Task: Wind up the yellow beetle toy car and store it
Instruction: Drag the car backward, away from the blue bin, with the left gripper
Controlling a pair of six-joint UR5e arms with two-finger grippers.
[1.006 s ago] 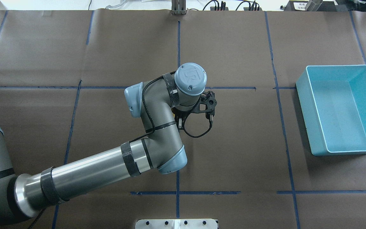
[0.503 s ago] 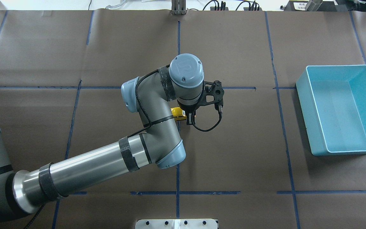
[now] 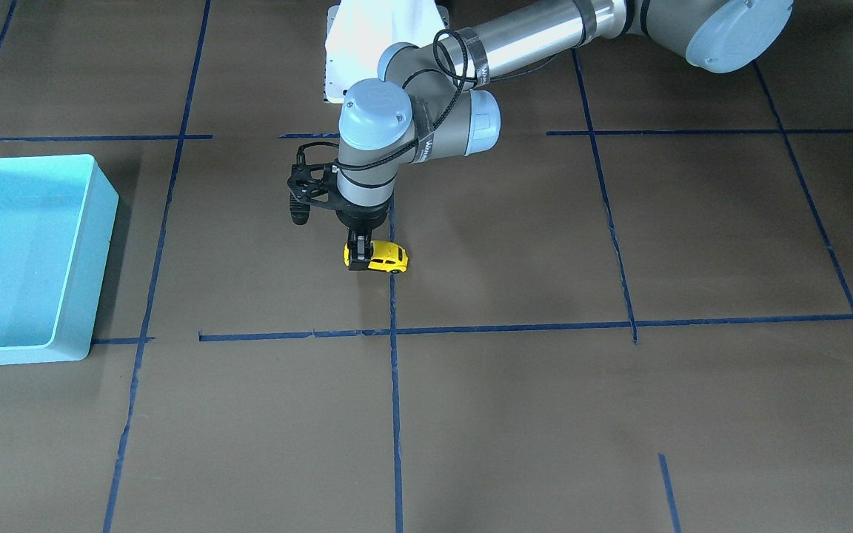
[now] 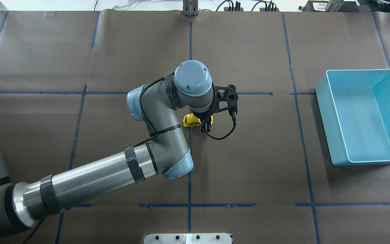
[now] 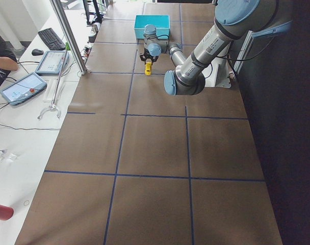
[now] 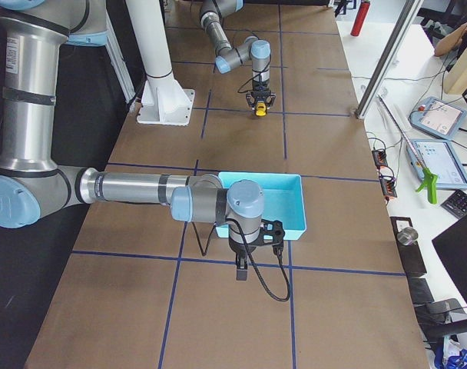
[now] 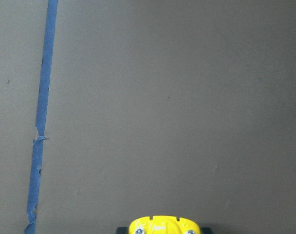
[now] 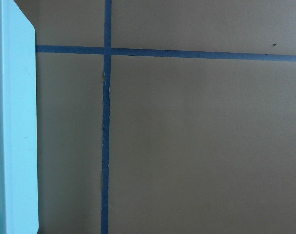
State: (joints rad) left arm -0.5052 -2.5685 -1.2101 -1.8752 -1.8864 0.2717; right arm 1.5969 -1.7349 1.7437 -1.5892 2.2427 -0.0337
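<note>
Wrist shifted, car newly exposed.
Left claw (image 3: 358, 257) gripped the yellow beetle toy car (image 3: 385, 256) by its end, centre frame; wind-up pull seemingly underway.

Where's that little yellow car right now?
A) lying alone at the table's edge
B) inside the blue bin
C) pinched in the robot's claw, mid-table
C: the left gripper is closed on one end of the yellow beetle toy car, far from the light blue bin.

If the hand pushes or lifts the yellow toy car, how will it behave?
The yellow beetle toy car has small wheels, so it will probably roll when pushed. It looks tiny beside the left hand, so it is likely light. Its rounded shell may slip in a loose grip.
</note>
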